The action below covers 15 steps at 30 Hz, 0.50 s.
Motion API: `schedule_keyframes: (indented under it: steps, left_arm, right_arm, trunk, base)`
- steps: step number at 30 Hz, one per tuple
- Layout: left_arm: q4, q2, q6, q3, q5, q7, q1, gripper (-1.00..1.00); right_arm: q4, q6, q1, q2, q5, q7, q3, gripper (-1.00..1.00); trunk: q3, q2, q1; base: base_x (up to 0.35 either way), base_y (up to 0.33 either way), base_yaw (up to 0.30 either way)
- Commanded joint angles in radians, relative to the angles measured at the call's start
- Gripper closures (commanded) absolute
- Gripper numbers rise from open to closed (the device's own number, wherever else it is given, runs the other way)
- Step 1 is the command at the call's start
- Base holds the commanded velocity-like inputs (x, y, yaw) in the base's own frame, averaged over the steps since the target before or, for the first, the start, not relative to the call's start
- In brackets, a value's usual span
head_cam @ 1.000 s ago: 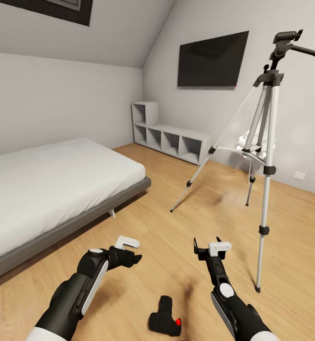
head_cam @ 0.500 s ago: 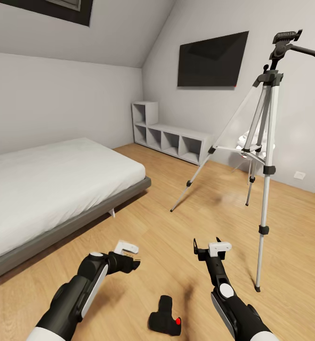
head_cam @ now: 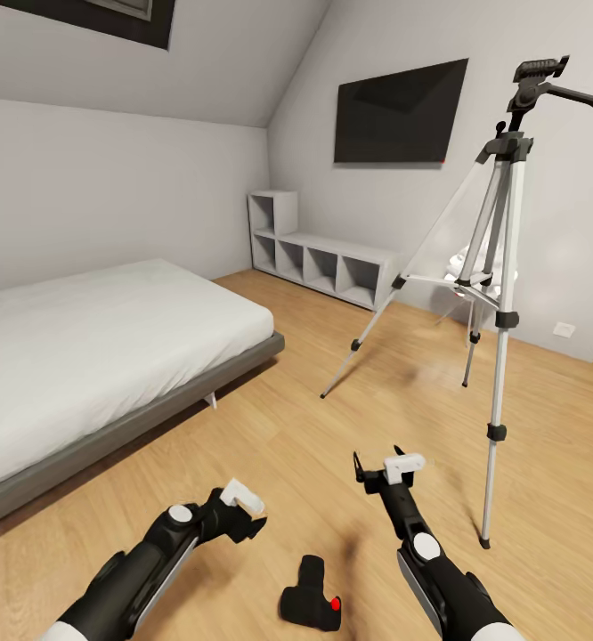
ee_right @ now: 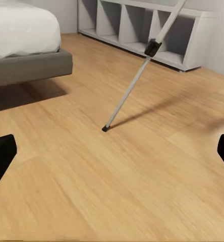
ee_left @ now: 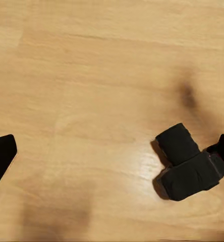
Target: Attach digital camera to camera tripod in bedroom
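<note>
Camera (head_cam: 312,605) lies on the wood floor (head_cam: 350,418) between both arms, red button visible from the head. Left wrist view adds its lens (ee_left: 177,144). Left gripper (head_cam: 243,519) and right gripper (head_cam: 378,470): fingers spread, holding nothing. Tripod (head_cam: 497,267) stands right; right wrist catches one leg (ee_right: 134,80), bed (ee_right: 21,35), shelf (ee_right: 142,25).

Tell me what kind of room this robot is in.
Most likely a bedroom: a low grey-framed bed with a white mattress, a black wall-mounted TV, a white cubby shelf unit under a sloped ceiling, and light wood flooring.
</note>
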Motion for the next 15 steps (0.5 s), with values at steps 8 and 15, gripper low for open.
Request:
schedule_keyframes:
  steps: [8,15]
  left_arm:
    - [0.006,0.053,-0.054,-0.057,0.000,-0.097,-0.001,-1.00]
    - [0.005,0.057,-0.060,-0.064,0.000,-0.251,-0.001,-1.00]
  right_arm:
    - [0.001,-0.002,-0.001,-0.002,0.003,0.052,0.002,-1.00]
    - [0.002,-0.002,-0.001,-0.002,0.003,0.059,-0.001,-1.00]
  trunk:
    - [-0.001,0.000,0.000]
    - [-0.001,0.000,0.000]
  base:
    - [0.000,0.000,0.000]
    - [0.000,0.000,0.000]
